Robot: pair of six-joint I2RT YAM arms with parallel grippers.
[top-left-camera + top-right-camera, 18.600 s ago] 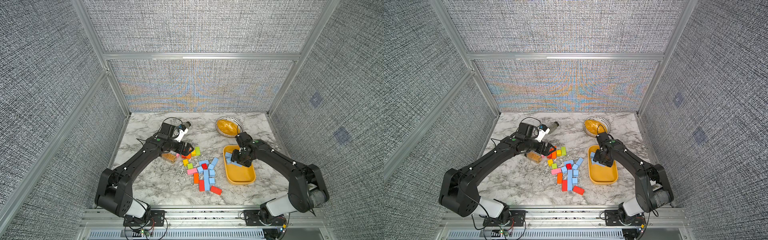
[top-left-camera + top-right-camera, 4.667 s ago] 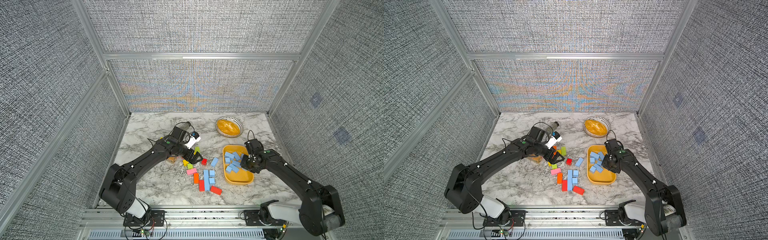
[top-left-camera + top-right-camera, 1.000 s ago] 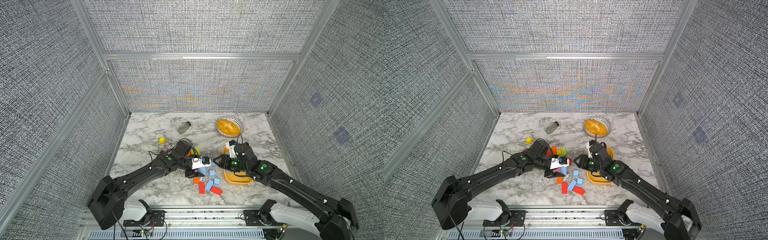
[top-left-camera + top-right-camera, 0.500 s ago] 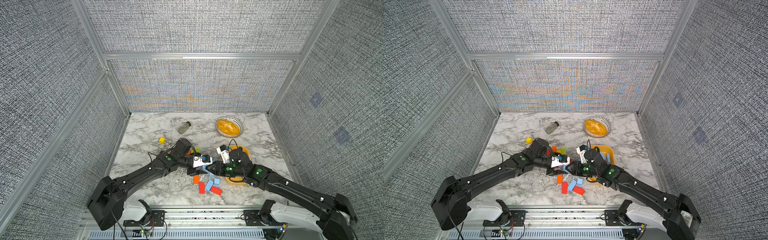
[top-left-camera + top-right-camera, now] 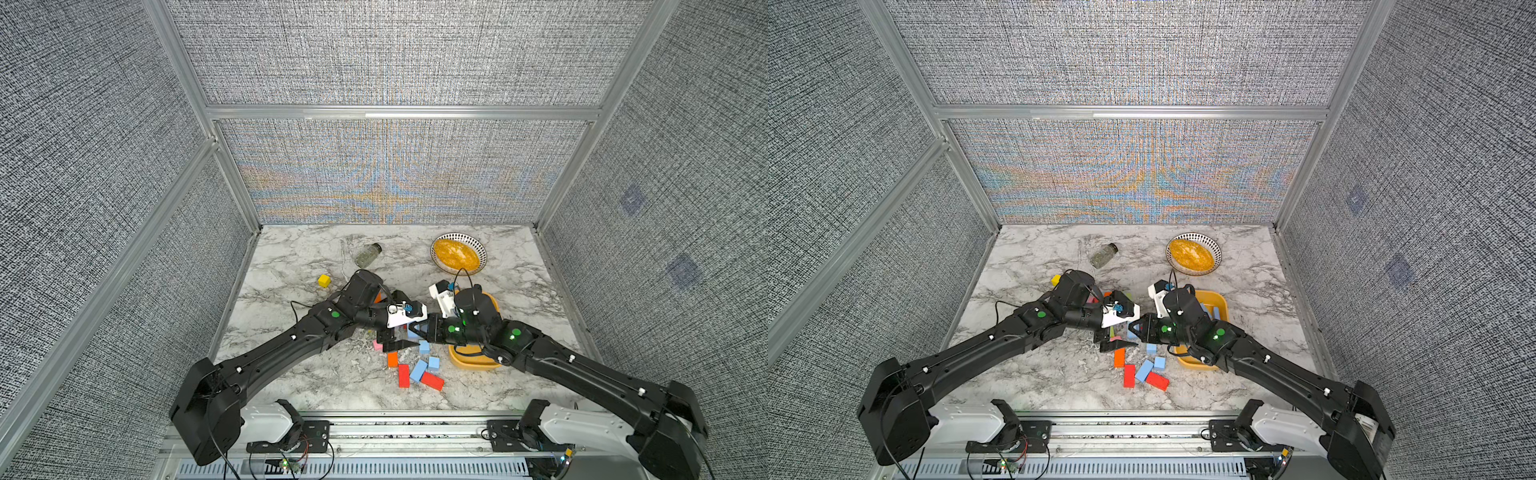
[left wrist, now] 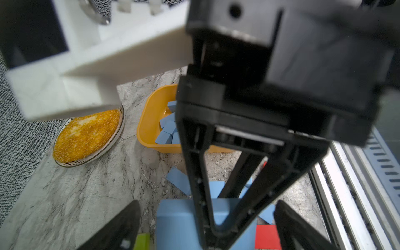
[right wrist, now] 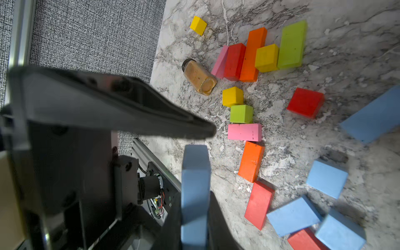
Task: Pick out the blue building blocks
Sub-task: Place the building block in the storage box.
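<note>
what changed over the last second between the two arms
The left gripper opened and let go of the blue block. The right gripper reached in from the tray and closed on it. Tray and bowl stayed put.

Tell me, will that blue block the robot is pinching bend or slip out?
The blue block is probably stiff: its edges look straight under the right end effector's squeeze. Its matte faces likely grip well, so slipping seems unlikely. Flat sides mean it should not roll if dropped.

Blue blocks [image 5: 1144, 371] beside yellow tray [image 5: 1220, 306], bowl [image 5: 1212, 244] behind
</note>
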